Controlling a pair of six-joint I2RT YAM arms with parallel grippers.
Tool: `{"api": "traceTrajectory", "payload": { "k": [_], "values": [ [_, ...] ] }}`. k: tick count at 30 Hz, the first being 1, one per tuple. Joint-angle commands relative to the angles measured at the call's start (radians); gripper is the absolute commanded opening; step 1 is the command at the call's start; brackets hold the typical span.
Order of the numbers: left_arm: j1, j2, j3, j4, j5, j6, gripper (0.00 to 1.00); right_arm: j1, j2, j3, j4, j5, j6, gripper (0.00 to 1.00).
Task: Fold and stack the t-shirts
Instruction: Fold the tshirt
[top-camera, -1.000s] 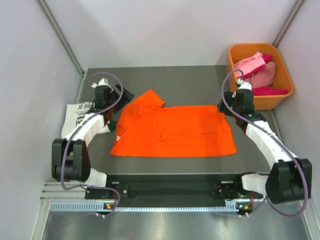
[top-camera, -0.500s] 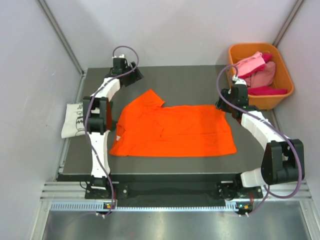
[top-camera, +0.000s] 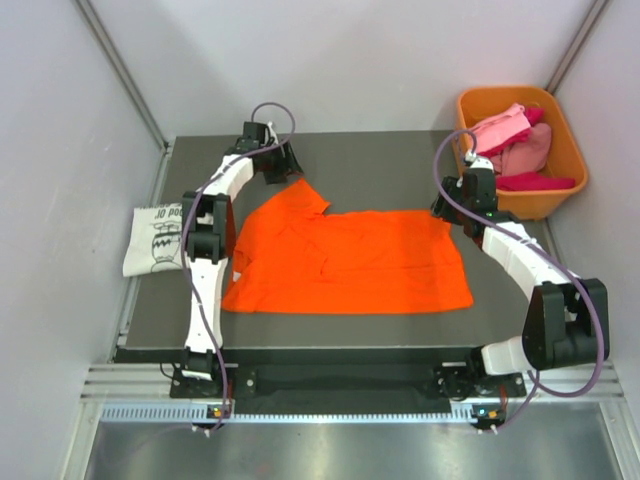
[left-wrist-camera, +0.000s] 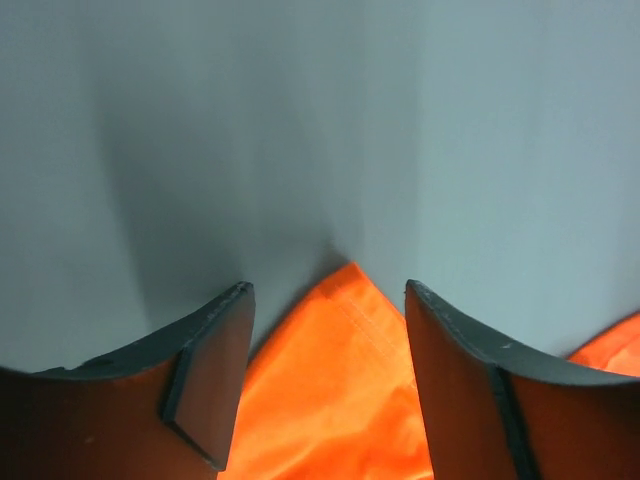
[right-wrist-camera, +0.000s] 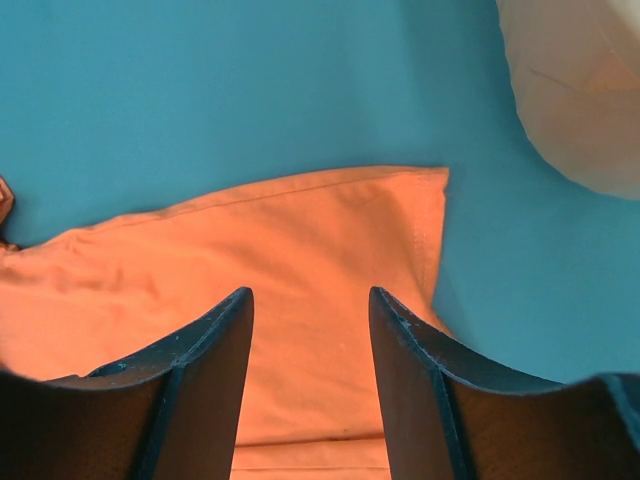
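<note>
Lately my left gripper (left-wrist-camera: 328, 300) is nearing one flat orange shirt (top-camera: 350, 265) lying left of the bin (top-camera: 570, 140), fingers apart; my right gripper (right-wrist-camera: 310, 300) is gaping too. One white shirt (top-camera: 155, 240) is lying farther left.

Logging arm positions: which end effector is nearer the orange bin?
Right. The right end effector is beside the bin; the left end effector far across the table.

You're looking at soft, matt cloth in the orange t-shirt (top-camera: 345, 262), lightly creased, with a stitched hem. Your table (top-camera: 400, 165) is dark, matt and smooth. The bin (top-camera: 545, 205) is smooth orange plastic, the front rail (top-camera: 330, 412) bare metal.
</note>
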Motion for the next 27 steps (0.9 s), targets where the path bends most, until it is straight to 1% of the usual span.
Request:
{"api": "traceTrajectory", "payload": {
  "k": [1,2,3,6,12,16,17,18,19,24,27],
  "values": [
    [-0.018,0.015,-0.017,-0.058,0.034,0.044,0.65,-0.002,-0.021,0.024,0.045,-0.010,0.012,0.50],
    [-0.019,0.016,-0.019,-0.061,0.029,0.047,0.63,-0.002,-0.023,0.025,0.045,-0.012,0.012,0.50],
    [-0.022,0.018,-0.013,-0.078,0.011,0.053,0.58,-0.002,-0.026,0.024,0.043,-0.010,0.013,0.50],
    [-0.036,0.024,-0.002,-0.110,-0.020,0.079,0.53,-0.003,-0.032,0.024,0.042,-0.010,0.012,0.50],
    [-0.055,0.050,0.026,-0.144,-0.034,0.099,0.48,-0.008,-0.035,0.024,0.033,-0.001,0.009,0.50],
    [-0.055,0.050,0.021,-0.138,-0.055,0.087,0.20,-0.008,-0.032,0.025,0.027,0.008,0.007,0.50],
    [-0.050,0.047,0.009,-0.118,-0.052,0.079,0.09,-0.008,-0.029,0.028,0.022,0.010,0.006,0.50],
    [-0.045,0.040,-0.002,-0.102,-0.037,0.073,0.02,-0.008,-0.026,0.030,0.020,0.013,0.001,0.50],
    [-0.033,0.018,-0.017,-0.080,-0.024,0.055,0.00,-0.008,-0.023,0.036,0.019,0.013,0.001,0.50],
    [0.011,-0.097,-0.186,0.084,-0.024,0.000,0.00,-0.009,0.011,0.068,-0.010,0.030,-0.014,0.50],
    [0.043,-0.160,-0.256,0.135,-0.030,-0.013,0.00,-0.009,0.049,0.099,-0.029,0.040,-0.016,0.50]
  ]
}}
